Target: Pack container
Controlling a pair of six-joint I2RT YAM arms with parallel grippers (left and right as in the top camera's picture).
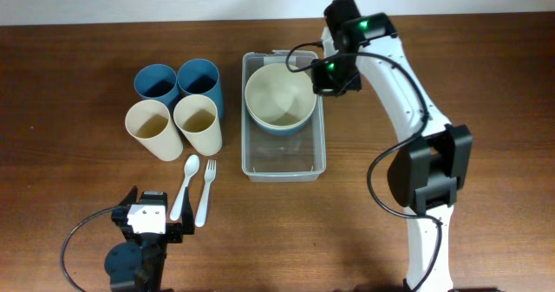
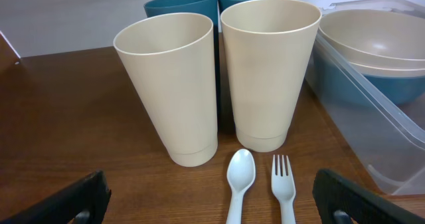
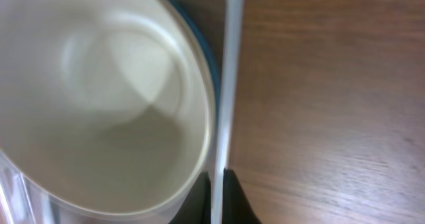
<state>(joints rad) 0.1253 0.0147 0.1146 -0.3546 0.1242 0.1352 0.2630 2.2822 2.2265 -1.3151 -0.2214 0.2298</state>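
Right gripper [image 1: 324,74] is pinching, fingers together, the 2 o'clock rim of the clear rectangular plastic container [image 1: 284,164] mid-table, probably steadying it around 2 nested round cream-and-blue bowls [image 1: 279,97]; left gripper [image 1: 154,230] is idling wide open.

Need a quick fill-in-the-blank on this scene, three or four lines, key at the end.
1. The cream bowl sits in a lower bowl whose colour is ___.
2. Left of the container stand ___ cups.
3. Beside the spoon lies a ___.
4. The left gripper has its jaws ___.
Missing words: blue; four; fork; open.
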